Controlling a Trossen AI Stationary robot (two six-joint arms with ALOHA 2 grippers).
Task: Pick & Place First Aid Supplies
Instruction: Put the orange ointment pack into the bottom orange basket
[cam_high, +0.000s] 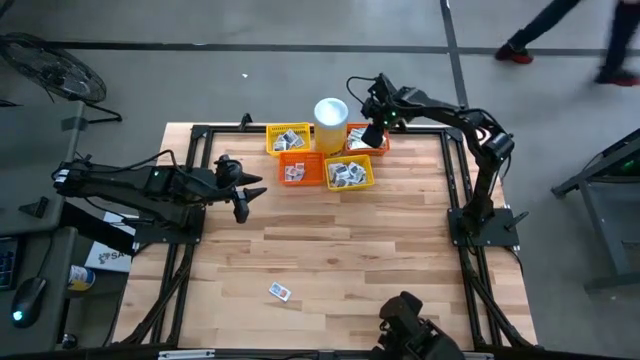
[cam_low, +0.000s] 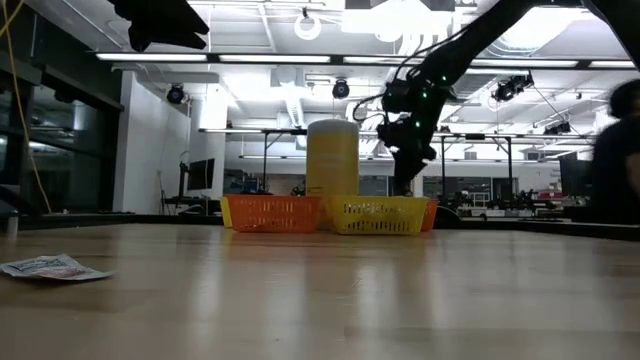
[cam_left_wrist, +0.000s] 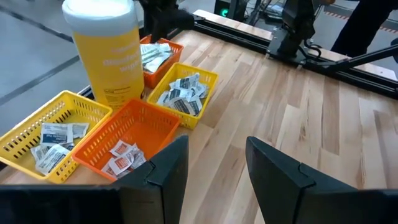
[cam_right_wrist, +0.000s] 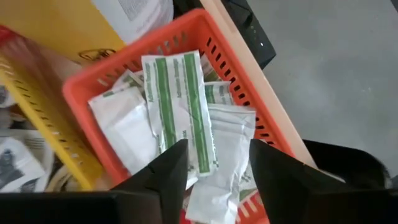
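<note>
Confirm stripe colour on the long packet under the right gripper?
Green stripes on white. The long packet lies in the red-orange basket; right wrist view shows it best.

Wooden table (cam_high: 340, 240) carries four mesh baskets (cam_high: 322, 155) and one cylindrical tub of wipes clustered at the far edge; a single sachet (cam_high: 280, 292) lies near the front.

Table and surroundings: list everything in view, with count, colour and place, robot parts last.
Baskets: four; yellow, orange, yellow, orange-red; clustered at the table's far edge.
Sachets in baskets: many, white, grey and green-striped; all four baskets hold some.
Loose sachet: one, white, alone on the near table.
Wipes tub: one, yellowish with a white lid, upright among the baskets.
Table: one, light wood.
Person: partly in view, floor beyond the table.
Left gripper: open, above the table's left part.
Right gripper: open, over the orange-red basket.
</note>
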